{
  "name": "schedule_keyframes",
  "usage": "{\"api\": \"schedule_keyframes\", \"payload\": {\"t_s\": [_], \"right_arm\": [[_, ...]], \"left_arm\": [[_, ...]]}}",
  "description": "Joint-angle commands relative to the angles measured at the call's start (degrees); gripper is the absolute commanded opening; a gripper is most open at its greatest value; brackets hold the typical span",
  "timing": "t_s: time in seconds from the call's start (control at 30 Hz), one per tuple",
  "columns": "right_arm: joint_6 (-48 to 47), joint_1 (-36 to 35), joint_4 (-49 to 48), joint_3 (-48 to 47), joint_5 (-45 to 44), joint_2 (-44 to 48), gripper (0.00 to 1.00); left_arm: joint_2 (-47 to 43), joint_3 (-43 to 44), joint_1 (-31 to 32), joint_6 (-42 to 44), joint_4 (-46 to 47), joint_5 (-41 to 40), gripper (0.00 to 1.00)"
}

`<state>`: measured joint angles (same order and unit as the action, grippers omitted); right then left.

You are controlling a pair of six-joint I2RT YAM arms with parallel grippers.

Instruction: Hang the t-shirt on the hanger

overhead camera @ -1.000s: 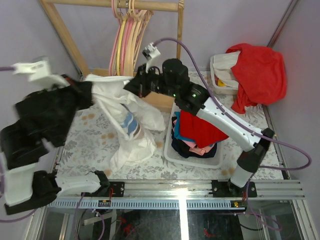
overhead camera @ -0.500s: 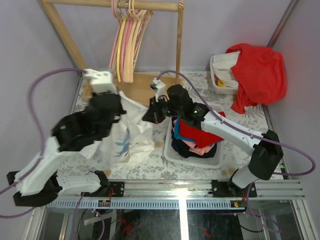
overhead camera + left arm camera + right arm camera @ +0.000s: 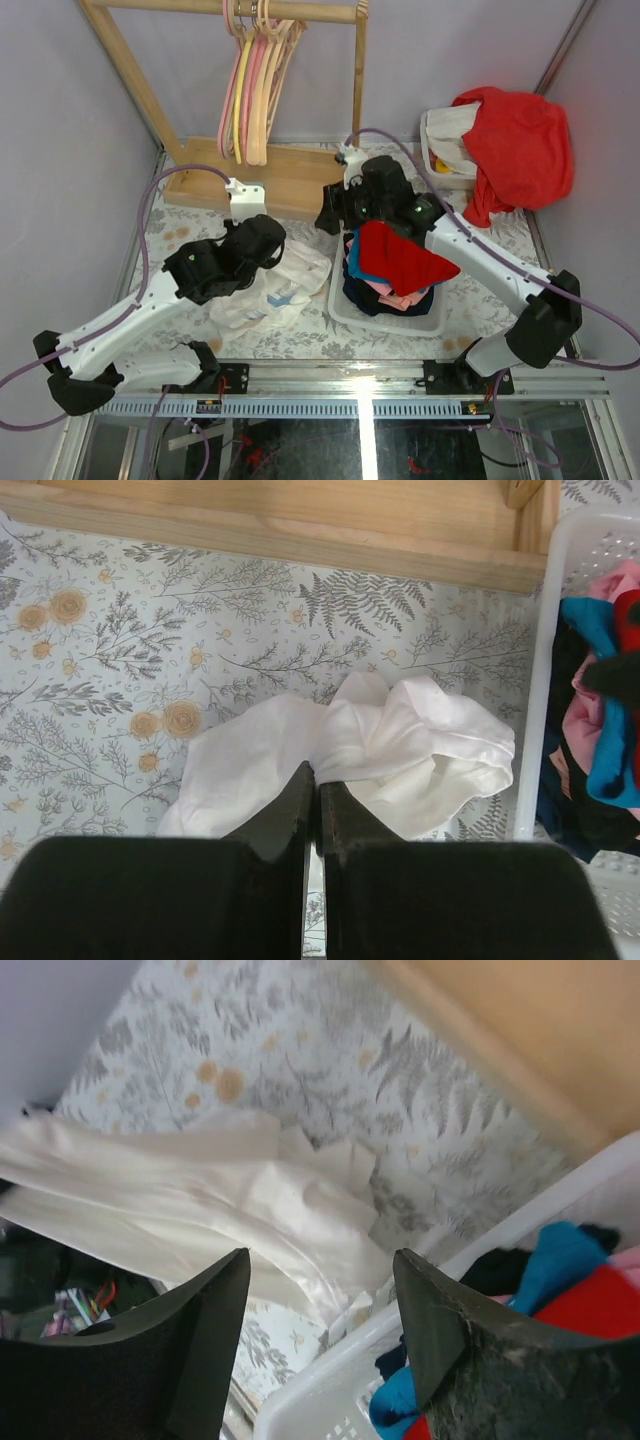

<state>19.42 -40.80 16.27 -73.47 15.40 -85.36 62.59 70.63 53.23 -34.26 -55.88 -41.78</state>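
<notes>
The white t-shirt (image 3: 285, 287) lies crumpled on the floral table, left of the basket. My left gripper (image 3: 272, 258) is above the table, shut. In the left wrist view the t-shirt (image 3: 420, 750) bunches at the closed tips of the left gripper (image 3: 317, 772), pinched there. My right gripper (image 3: 328, 218) hovers open above the basket's far left corner. In the right wrist view the right gripper (image 3: 320, 1255) has nothing between its fingers, and the t-shirt (image 3: 200, 1200) is spread below. The peach-beige hanger (image 3: 278, 70) hangs on the wooden rack among pink and yellow ones.
A white basket (image 3: 345, 315) of red, navy and pink clothes stands right of the t-shirt. The rack's wooden base (image 3: 290, 180) runs just behind both grippers. A big red garment (image 3: 515, 140) drapes over a bin at the back right.
The left arm swung down from high on the left and lowered the t-shirt onto the table. The right gripper let go of the shirt, opened, and moved right toward the basket.
</notes>
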Motion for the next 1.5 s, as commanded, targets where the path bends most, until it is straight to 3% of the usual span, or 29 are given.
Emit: {"api": "schedule_keyframes", "payload": {"t_s": [0.0, 0.23, 0.43, 0.6, 0.83, 1.23, 1.47], "right_arm": [[-1.27, 0.32, 1.36, -15.43, -5.07, 2.89, 0.67], [10.61, 0.97, -5.0, -41.97, -4.24, -12.76, 0.61], [14.69, 0.98, -7.35, -58.27, -3.01, -26.14, 0.61], [16.64, 1.16, -8.63, -66.27, -2.63, -32.92, 0.6], [19.24, 1.66, -13.23, -63.22, -2.59, -33.31, 0.4], [17.35, 2.88, -18.64, -49.67, -2.9, -23.39, 0.01], [16.97, 4.33, -20.98, -50.71, 6.2, -22.05, 0.0]], "left_arm": [[-1.87, 0.22, -0.29, -1.91, 3.29, -0.16, 0.0], [-3.21, -0.78, -0.3, -1.93, 2.72, 0.55, 0.0], [-4.79, -1.31, -0.3, -2.12, 2.47, 2.12, 0.0], [-5.86, -1.0, -0.31, -2.14, 1.49, 2.17, 0.0], [-5.56, 0.32, -0.32, -1.3, 0.65, 1.71, 0.0], [-5.92, -0.25, -0.27, -1.51, 0.48, 1.27, 0.0], [-5.55, 0.82, -0.32, -1.16, -0.1, 0.79, 0.0]]}}
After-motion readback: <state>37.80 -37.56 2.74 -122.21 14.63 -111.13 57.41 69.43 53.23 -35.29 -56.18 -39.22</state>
